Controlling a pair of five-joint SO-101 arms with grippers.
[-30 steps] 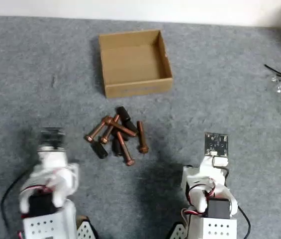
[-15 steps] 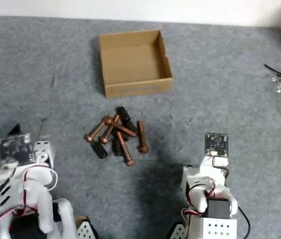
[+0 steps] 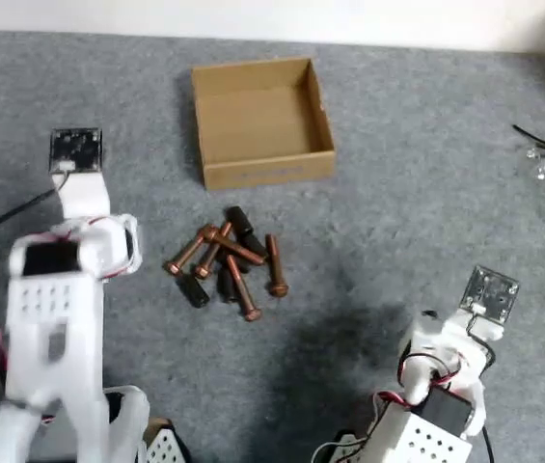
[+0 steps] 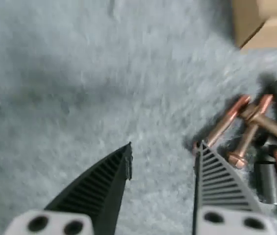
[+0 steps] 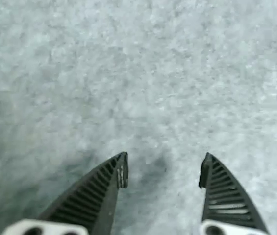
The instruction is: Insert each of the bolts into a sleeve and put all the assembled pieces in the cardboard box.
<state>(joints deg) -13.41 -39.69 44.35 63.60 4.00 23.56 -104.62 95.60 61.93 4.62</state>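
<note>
Bolts point(image 3: 224, 253) and dark sleeves point(image 3: 240, 222) lie piled mid-table, just short of cardboard box point(image 3: 268, 173). Left end effector point(image 4: 165, 149) is part open; nearest bolt beside one fingertip, long axis slanting away. Right end effector point(image 5: 165, 159) wide, over bare table, farther off.

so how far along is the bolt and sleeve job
Done: nothing yet. The cardboard box is empty. In hand: nothing. The left jaws and right jaws are open and empty, the left ones beside the bolts. Left: every step. The bolts and sleeves lie loose in one heap, none visibly assembled.
</note>
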